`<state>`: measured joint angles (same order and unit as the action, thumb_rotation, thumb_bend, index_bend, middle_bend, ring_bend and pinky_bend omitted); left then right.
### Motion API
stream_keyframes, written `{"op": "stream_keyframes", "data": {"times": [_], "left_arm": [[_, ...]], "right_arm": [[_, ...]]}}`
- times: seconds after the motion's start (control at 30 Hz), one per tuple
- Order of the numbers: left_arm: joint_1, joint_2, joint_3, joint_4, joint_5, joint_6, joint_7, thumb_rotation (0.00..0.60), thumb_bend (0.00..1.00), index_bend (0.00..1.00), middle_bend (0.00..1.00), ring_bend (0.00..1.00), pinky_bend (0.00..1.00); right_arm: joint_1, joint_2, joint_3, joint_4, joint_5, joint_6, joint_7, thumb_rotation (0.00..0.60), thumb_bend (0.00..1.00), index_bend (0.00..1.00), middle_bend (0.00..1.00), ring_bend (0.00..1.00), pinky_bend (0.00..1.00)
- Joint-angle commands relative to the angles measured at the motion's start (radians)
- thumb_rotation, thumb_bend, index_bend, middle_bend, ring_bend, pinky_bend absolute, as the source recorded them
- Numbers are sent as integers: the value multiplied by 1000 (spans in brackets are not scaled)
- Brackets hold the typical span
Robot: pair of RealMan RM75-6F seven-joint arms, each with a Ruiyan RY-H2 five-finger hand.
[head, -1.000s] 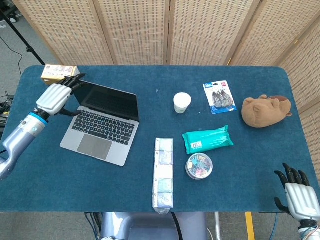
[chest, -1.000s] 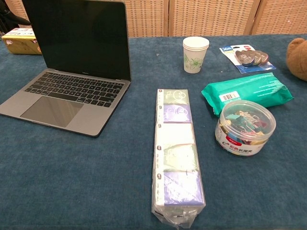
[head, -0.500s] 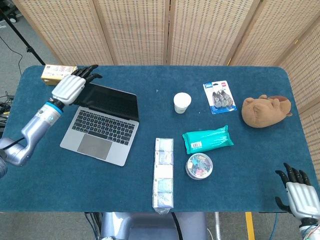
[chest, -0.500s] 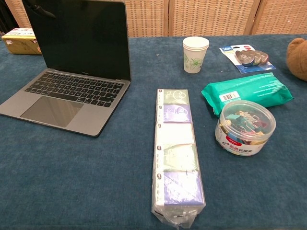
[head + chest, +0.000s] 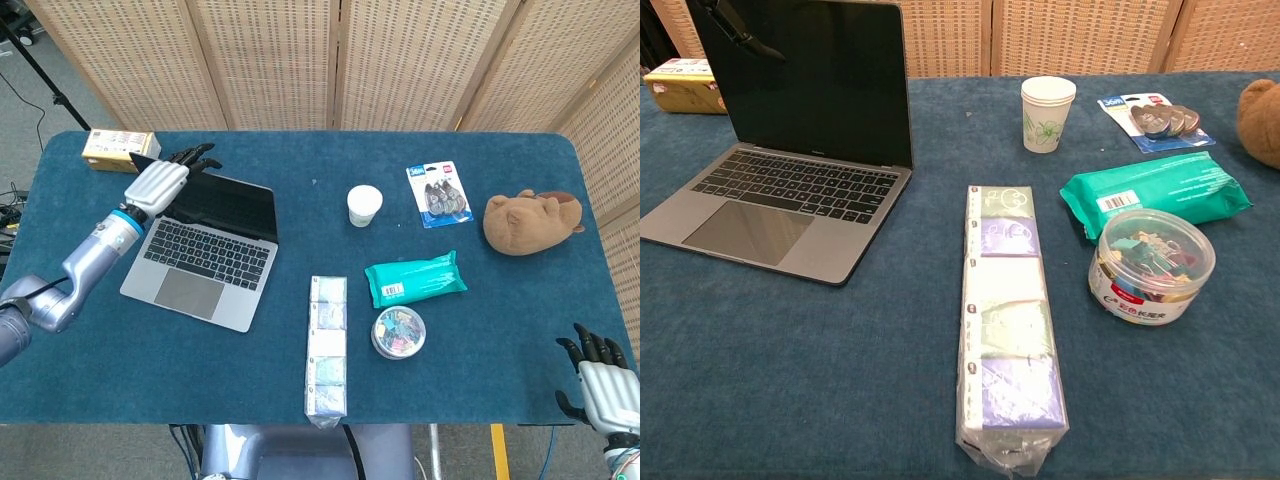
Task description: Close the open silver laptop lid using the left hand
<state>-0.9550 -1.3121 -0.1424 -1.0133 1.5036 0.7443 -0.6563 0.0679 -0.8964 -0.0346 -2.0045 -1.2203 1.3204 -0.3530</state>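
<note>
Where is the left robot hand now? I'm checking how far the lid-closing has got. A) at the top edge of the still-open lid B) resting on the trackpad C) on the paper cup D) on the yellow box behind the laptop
A: the left robot hand sits at the top edge of the laptop lid, its fingers over the dark screen, which stands upright.

The table [image 5: 300, 150] wore a dark blue cloth. A yellow box [image 5: 117, 148] sat at the far left corner, and the open silver laptop [image 5: 200, 262] lay just beside it toward the front. Mid-table stood a paper cup [image 5: 364, 205], with a carded pack [image 5: 439, 195] and a brown plush toy [image 5: 531, 221] toward the right edge. A green wipes pack [image 5: 414, 277], a clip tub [image 5: 398, 331] and a long wrapped tissue row [image 5: 327, 345] sat nearer the front edge.
</note>
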Motion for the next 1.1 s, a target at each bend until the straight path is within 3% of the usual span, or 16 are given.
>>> {"op": "stream_keyframes", "data": {"times": [0.03, 0.37, 1.1], "left_arm": [[7, 20, 9, -36, -13, -11, -3, 600, 193, 204, 31, 75, 142], [24, 117, 20, -190, -45, -28, 74, 600, 193, 222, 31, 89, 142], [81, 367, 17, -646, -226, -100, 306, 600, 193, 230, 39, 108, 142]], "right_arm": [[-2, 2, -2, -3, -7, 4, 0, 600, 375, 164, 0, 0, 0], [-3, 0, -6, -3, -16, 5, -2, 600, 375, 165, 0, 0, 0], [-10, -5, -21, -16, -45, 14, -28, 600, 375, 166, 0, 0, 0]]}}
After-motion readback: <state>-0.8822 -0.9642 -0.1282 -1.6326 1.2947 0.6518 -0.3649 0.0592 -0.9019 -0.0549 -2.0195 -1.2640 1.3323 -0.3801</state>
